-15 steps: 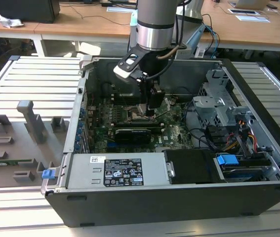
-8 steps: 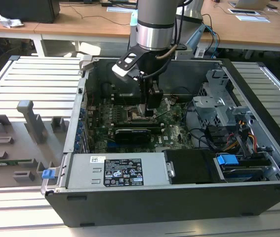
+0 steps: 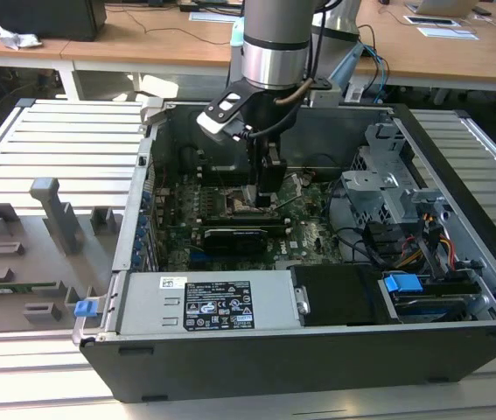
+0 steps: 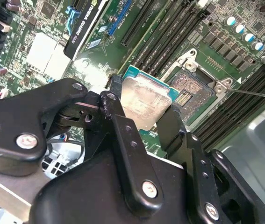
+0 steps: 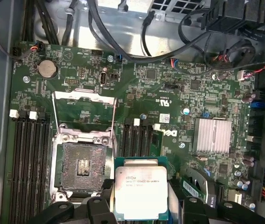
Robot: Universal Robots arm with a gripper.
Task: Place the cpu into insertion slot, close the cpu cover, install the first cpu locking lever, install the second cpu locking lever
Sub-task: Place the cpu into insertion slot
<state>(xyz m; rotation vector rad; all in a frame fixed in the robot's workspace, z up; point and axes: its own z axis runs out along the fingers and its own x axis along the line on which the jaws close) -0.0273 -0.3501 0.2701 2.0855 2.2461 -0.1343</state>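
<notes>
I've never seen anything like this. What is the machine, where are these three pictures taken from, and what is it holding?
It is one robot arm reaching down into an open computer case. The exterior view comes from a camera standing off the arm; both wrist views come from cameras riding on the arm, looking past its jaws. Inside the case lies a green circuit board. The jaws are shut on the cpu, a flat square chip with a silver top, held above the board. Beside it is the insertion slot, a dark square socket, bare, with the cpu cover swung open.
</notes>
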